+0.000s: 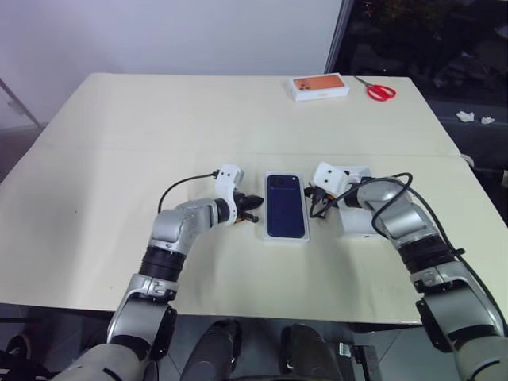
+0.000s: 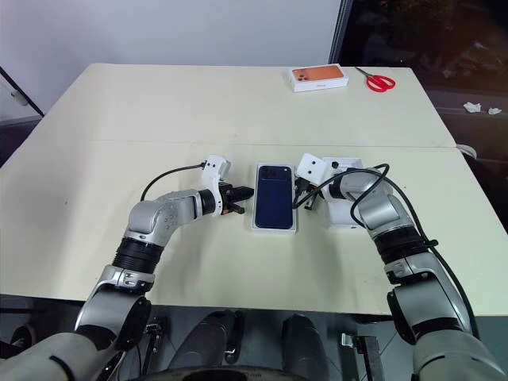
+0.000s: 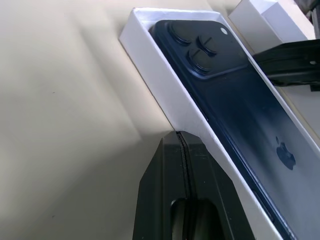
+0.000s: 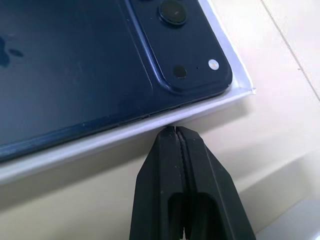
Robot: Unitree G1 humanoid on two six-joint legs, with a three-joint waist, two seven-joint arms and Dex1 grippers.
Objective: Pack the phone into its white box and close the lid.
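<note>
**Phone in the tray, closed grippers pressed to both long sides**

Seen on the cream table: the white box lying near the middle, long sides running near to far. Resting inside it, back up, the phone, dark navy and glossy, camera cluster at the far corner toward the left. Tray rim showing white all around the phone's edge.

At the left long side, the left gripper, both black fingers pressed together with nothing between them, tip just at the box wall; touching or a hair apart, cannot tell. At the right long side, the right gripper, likewise fully closed and empty, tip meeting the white rim near the camera end in the right wrist view.

Just right of the box, partly hidden behind the right forearm, a white cardboard piece, probably the lid, though the outer face cannot be made out. Far on the table, well apart: an orange-printed box and, right of it, red-handled scissors.
</note>
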